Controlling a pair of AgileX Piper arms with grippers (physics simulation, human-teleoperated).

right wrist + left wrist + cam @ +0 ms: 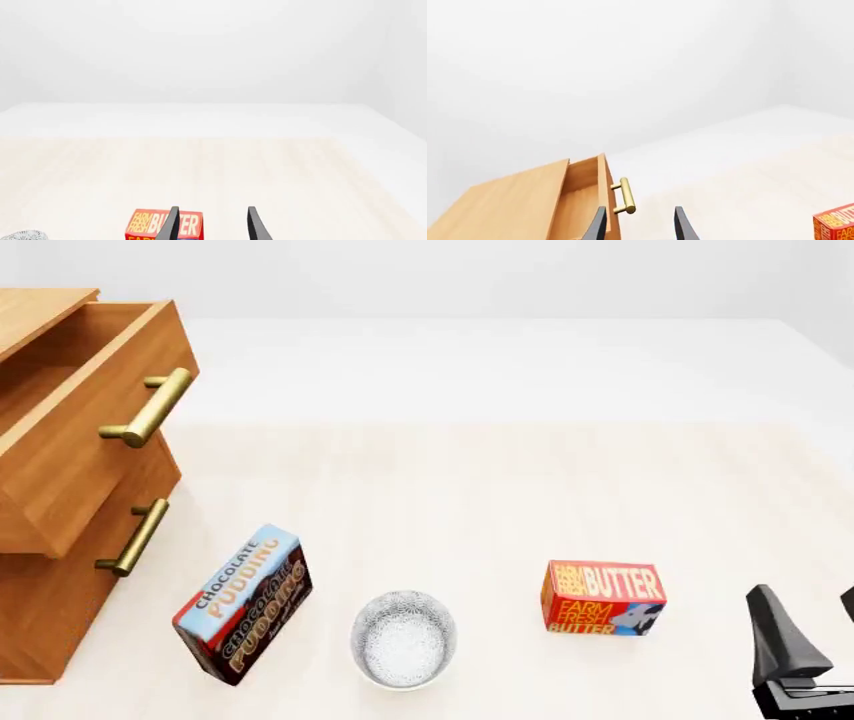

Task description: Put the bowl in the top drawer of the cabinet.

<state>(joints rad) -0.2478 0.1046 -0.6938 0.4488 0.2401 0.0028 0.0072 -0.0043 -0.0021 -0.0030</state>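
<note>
My right gripper (817, 625) sat at the front view's lower right edge, partly cut off; its wrist camera showed the fingers (255, 225) spread apart with nothing between them. My left gripper (639, 225) was out of the front view, but its own camera showed it likewise parted and empty, near the brass handle (624, 196). The cabinet (54, 580) was cropped at the left, its top drawer (83, 430) pulled out, the inside mostly hidden. The bowl (403, 638) stood on the table (507, 480) between a box reading "CHOCOLATE PUDDING" (244, 603) and a red "FARM FRESH BUTTER" box (603, 597). My right wrist camera caught only a sliver of the bowl's rim.
</note>
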